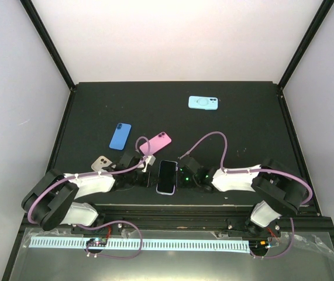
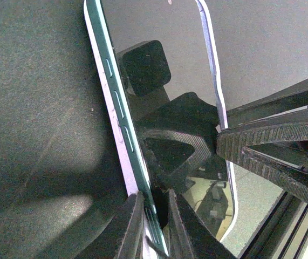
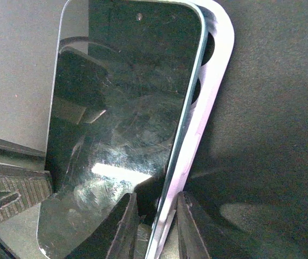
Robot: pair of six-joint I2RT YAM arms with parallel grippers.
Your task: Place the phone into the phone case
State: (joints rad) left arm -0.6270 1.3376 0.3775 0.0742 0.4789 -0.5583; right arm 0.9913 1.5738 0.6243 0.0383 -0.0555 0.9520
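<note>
A phone [image 1: 167,177] with a black screen lies face up near the table's front edge, resting partly in a lilac phone case [image 3: 210,97]. In the right wrist view the phone [image 3: 121,108] has its green right edge lifted out of the case wall. My left gripper [image 2: 155,229] is shut on the phone's [image 2: 164,70] left edge, one finger outside the case wall [image 2: 107,110] and the other on the screen. My right gripper [image 3: 156,226] is shut over the right edge, with the case wall against its outer finger. In the top view the left gripper [image 1: 147,175] and right gripper [image 1: 185,175] flank the phone.
Behind the phone lie a blue phone [image 1: 120,136], a pink phone [image 1: 159,141] and a beige phone [image 1: 101,164] by the left arm. A light blue case [image 1: 203,103] sits far back right. The table's front edge runs just below the grippers.
</note>
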